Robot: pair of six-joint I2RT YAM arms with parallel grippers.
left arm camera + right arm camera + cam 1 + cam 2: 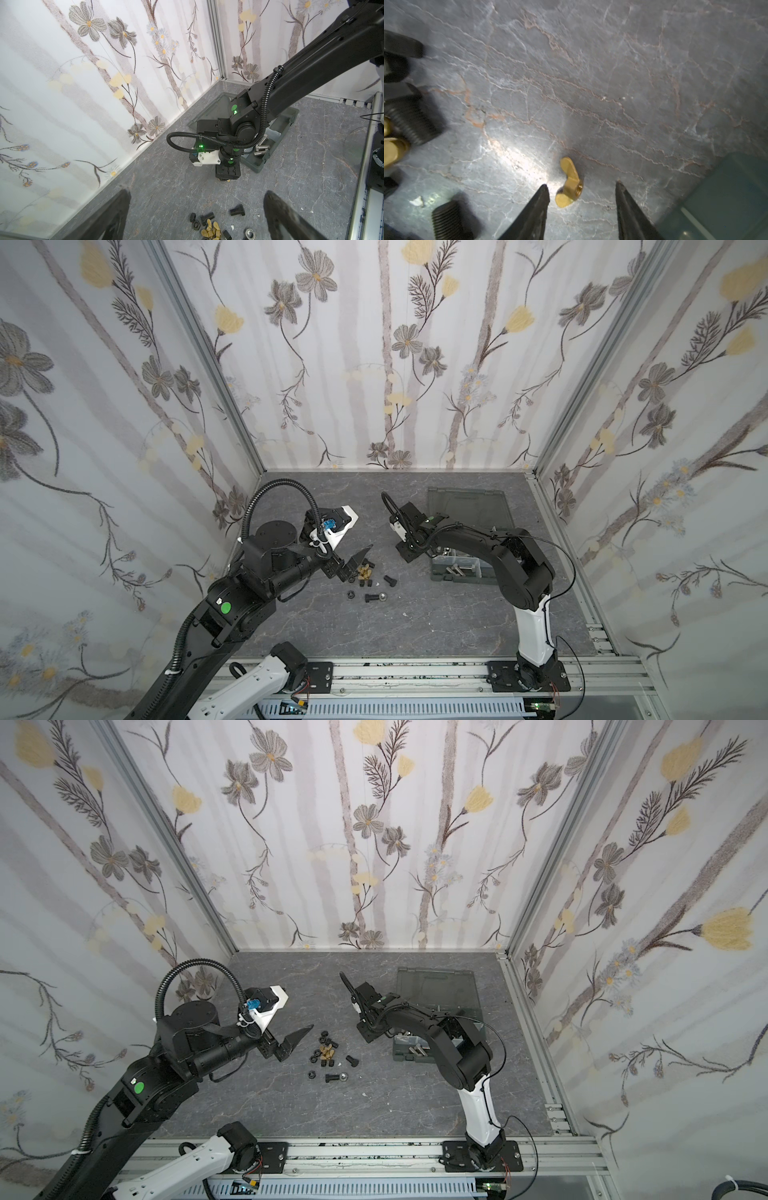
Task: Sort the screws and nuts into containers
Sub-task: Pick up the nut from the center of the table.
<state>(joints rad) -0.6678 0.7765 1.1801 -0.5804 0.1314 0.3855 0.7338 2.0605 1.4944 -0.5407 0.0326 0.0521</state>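
Observation:
Loose black screws (390,580) and black, silver and brass nuts (364,571) lie in a small pile mid-table, also seen in the left wrist view (209,228). My left gripper (197,191) hangs open just left of the pile, holding nothing. My right gripper (581,184) points down at the table, open. A brass wing nut (569,182) lies on the table between its fingertips (545,188), nearer one of them, ungripped. The containers (457,580) sit right of it under the right arm, with silver screws (260,148) in the front compartments.
The organizer's lid (469,506) lies open flat toward the back wall. Patterned walls close in the back and both sides. A metal rail (415,672) with the arm bases runs along the front edge. White crumbs (417,201) lie by the pile.

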